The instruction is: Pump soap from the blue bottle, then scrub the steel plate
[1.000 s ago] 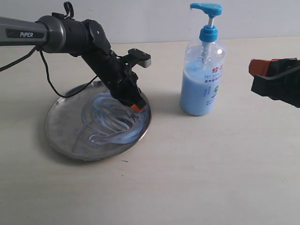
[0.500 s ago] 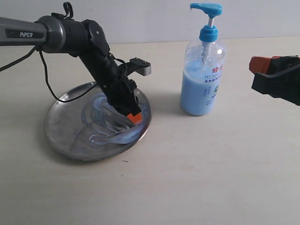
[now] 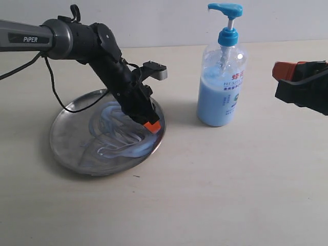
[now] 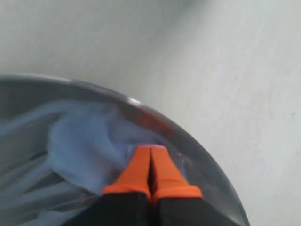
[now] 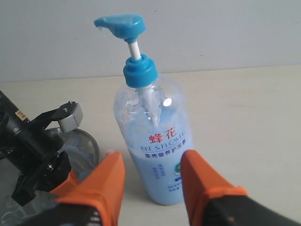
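The steel plate (image 3: 72, 148) lies on the table at the left, smeared with swirls of pale blue soap (image 3: 120, 136). My left gripper (image 3: 152, 126) is shut, its orange tips pressed into the soap near the plate's right rim; up close, the left gripper (image 4: 150, 149) has its fingers together at the rim of the steel plate (image 4: 202, 155) amid soap (image 4: 84, 150). The blue bottle (image 3: 221, 87) stands upright right of the plate. My right gripper (image 3: 279, 77) hovers open at the far right, apart from the bottle. The right gripper (image 5: 150, 165) frames the blue bottle (image 5: 153, 136) from a distance.
A black cable (image 3: 56, 92) loops from the left arm down over the plate's far rim. A pale wall (image 3: 154, 20) runs behind the beige table (image 3: 230, 195), which stretches bare in front of the plate and bottle.
The left gripper has slid across the soapy plate, first toward the front, then rightward to the right rim. The right gripper and bottle have not moved.
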Robot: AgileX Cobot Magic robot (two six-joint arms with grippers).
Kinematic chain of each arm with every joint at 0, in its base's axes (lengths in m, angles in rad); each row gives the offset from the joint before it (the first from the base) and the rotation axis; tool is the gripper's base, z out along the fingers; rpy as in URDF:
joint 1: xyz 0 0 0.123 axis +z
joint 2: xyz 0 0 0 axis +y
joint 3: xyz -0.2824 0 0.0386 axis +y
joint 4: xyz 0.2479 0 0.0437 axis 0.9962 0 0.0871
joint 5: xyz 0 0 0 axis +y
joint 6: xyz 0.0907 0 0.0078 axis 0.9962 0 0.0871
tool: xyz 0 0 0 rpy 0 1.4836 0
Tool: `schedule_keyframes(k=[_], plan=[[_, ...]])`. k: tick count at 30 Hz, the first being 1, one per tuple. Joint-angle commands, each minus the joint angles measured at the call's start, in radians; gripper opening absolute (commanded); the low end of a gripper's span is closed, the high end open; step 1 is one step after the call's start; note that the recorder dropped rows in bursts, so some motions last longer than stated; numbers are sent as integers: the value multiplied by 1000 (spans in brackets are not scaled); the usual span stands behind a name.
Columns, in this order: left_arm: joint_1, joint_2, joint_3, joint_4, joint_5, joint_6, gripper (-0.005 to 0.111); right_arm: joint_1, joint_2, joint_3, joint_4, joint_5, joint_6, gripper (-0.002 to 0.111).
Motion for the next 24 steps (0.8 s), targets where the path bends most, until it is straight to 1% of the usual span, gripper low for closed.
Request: schedule_keyframes(k=[1,4,6,11,13,17,20,24], plan=[[-10,48,11,85,-109,-23,0,0,-8,4,-7,-13,-7,40],[-10,48,11,117,-144,-58,0,0,-8,4,-7,-13,-7,40],[-10,48,11,210,-182,-132,0,0,-8,4,-7,-11,-7,40],[24,48,11,247,-183,-183,0,0,-8,4,-7,-9,-7,40],[36,48,11,260,-153,-183,0,0,-8,4,-7,-9,-7,40],[38,48,11,253,-82,-148,0,0,-8,4,-7,-9,-7,40],[34,48,11,203,-32,-104,0,0,-8,4,-7,-9,-7,40],[17,48,18,190,13,-91,0,0,-8,4,-7,-9,-7,40]])
